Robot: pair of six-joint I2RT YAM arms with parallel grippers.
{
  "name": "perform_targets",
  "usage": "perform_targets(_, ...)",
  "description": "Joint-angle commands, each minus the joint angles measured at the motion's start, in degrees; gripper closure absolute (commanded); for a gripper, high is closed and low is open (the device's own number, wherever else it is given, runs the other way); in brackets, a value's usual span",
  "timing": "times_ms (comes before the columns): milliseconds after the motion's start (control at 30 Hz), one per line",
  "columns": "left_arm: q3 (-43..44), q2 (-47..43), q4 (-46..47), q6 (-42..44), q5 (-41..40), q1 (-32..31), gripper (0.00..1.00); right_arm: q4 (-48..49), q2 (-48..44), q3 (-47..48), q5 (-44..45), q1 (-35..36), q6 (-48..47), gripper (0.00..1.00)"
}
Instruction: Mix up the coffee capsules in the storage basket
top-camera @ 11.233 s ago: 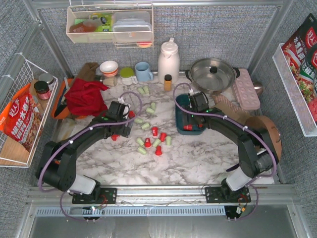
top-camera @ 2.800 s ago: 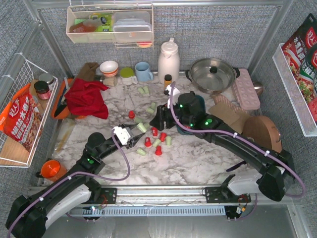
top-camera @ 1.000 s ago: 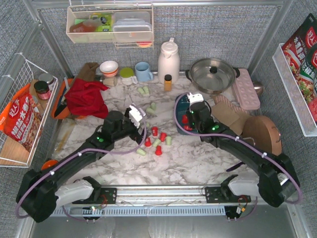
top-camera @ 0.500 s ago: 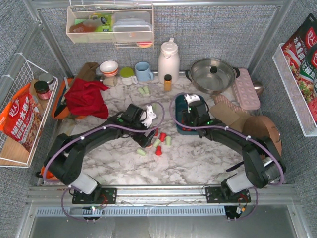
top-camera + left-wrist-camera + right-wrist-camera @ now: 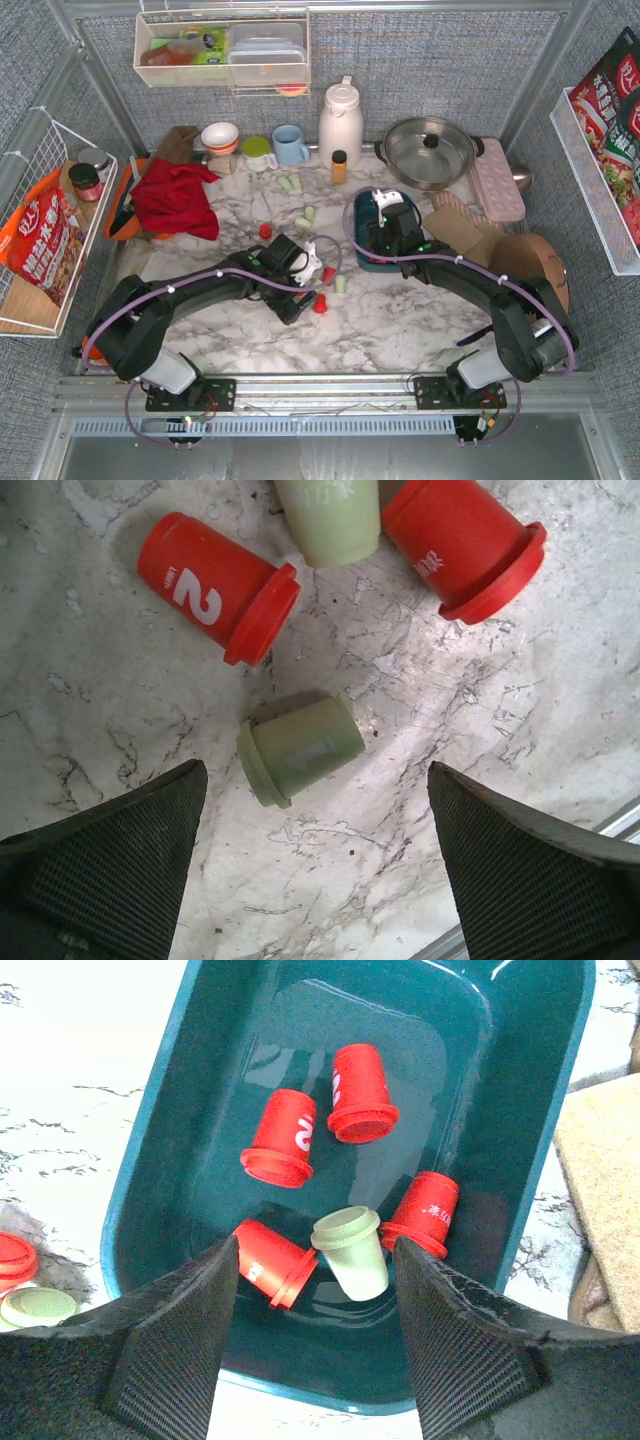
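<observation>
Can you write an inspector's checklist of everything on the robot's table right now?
Surface: white marbled table.
Job's things: storage basket holds four red capsules and one mint capsule; loose capsules lie on the table.
Clutter: red cloth, white thermos, pot, blue mug towards the back.
Grippers: left gripper open over a fallen green capsule; right gripper open above the basket.
Cables: purple cables run along both arms; no snag seen.
Surroundings: wire basket with a snack bag at left; wall shelf behind.
</observation>
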Motion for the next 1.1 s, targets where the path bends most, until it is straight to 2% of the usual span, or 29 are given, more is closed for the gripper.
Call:
perform_targets(0,0.00,-0.07,0.84,-2.59,-6.52,-0.60,0.01,1.15,-0.42,0.13,-0.87,-0.02,0.29,0.33)
perform_targets(100,0.12,0.77,0.99,-3.57,-9.93,-0.61,0.01,1.18,-0.95,-0.19,-0.86,-0.04,0.29,0.33)
perform_targets(233,0.18,1.98,1.63,-4.38,-9.80,-0.69,0.02,1.21,-1.26,-0.36,-0.85,-0.05,0.22,0.33)
perform_targets(367,0.62,2.86,2.27,-4.39,-7.55,-0.85,0.16,1.12,-1.01,-0.33,-0.94,-0.05,0.37,0.33)
perform_targets(733,1.11,3.65,2.95,-4.31,-5.61,-0.87,0.32,0.77,-1.25,-0.22,-1.12,-0.05,0.47,0.33)
perform_targets(833,1.24,3.94,2.95,-4.21,-5.46,-0.87,0.42,0.65,-1.41,-0.20,-1.12,-0.05,0.46,0.33)
perform_targets(1067,1.42,3.82,3.11,-4.21,-6.14,-0.91,0.48,0.55,-1.94,-0.31,-1.33,-0.05,0.62,0.33)
